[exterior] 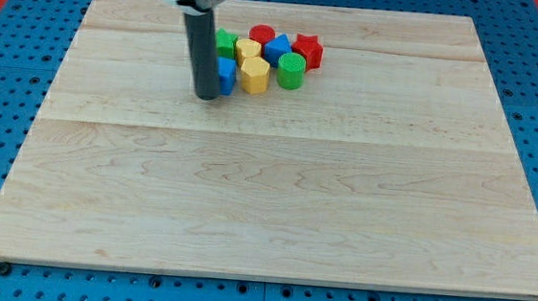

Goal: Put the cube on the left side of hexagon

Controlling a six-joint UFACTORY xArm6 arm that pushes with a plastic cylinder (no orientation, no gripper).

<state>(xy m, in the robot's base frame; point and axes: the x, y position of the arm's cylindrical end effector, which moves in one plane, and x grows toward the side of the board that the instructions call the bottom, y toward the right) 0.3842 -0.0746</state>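
Crowding the far part of the wooden board [275, 199] is one tight cluster of eight blocks, and my tip [206, 97] stands at its left edge. I have no jaws to open or close, only the straight dark rod [202, 54], which holds nothing. Its lower end touches, or all but touches, the blue cube [227, 74], which lies just left of the yellow hexagon [254, 74], with a narrow gap between them. By my count: two blue, two yellow, two green, two red. Around the pair sit a green cylinder [291, 70] on the right, then behind them a yellow block [248, 50], a blue block [277, 48], a red star [308, 50], a red cylinder [262, 35] and a green block [226, 42]. My rod covers the cube's left part and some of the green block, so I cannot make out that block's shape.
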